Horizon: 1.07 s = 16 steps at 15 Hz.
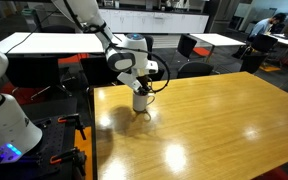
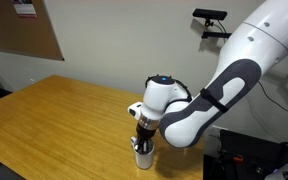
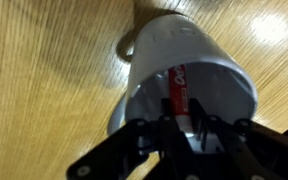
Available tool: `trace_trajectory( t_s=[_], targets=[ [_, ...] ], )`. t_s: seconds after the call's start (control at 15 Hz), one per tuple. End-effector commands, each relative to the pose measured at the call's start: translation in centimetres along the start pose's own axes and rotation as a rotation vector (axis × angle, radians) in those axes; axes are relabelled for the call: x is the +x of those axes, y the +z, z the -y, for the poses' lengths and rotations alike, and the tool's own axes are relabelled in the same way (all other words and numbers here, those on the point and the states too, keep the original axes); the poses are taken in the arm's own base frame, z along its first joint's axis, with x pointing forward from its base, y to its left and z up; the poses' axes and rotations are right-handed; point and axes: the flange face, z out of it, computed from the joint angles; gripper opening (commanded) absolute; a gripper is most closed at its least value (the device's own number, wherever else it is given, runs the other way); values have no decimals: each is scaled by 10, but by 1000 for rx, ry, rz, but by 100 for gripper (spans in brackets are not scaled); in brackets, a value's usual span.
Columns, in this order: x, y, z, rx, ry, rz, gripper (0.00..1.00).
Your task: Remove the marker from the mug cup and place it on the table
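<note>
The white mug cup (image 3: 189, 50) stands on the honey-coloured table (image 3: 44, 90), its loop handle toward the lower left of the wrist view. The red marker (image 3: 177, 88) leans inside it. My gripper (image 3: 179, 125) reaches down into the mug's mouth with its fingers closed on the marker's upper end. In both exterior views the gripper (image 1: 141, 88) (image 2: 144, 138) sits right on top of the mug (image 1: 141, 102) (image 2: 142, 157), and the marker is hidden there.
The mug stands near one corner of the table (image 1: 214, 130). White-topped tables (image 1: 44, 42) and dark chairs (image 1: 192, 48) stand further back. A wall board (image 2: 24, 30) hangs behind the table. The robot's base (image 1: 4, 110) stands beside the table edge.
</note>
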Motion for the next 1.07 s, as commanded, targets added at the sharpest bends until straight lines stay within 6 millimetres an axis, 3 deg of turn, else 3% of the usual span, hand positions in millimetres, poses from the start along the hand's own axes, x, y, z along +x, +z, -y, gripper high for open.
trace_trajectory(
  t_s=[0.0, 0.4, 1.0],
  targets=[
    [1, -8, 5, -9, -25, -2, 5],
    [-8, -30, 13, -39, -43, -37, 5],
    [-23, -88, 28, -101, -66, -118, 5]
  ],
)
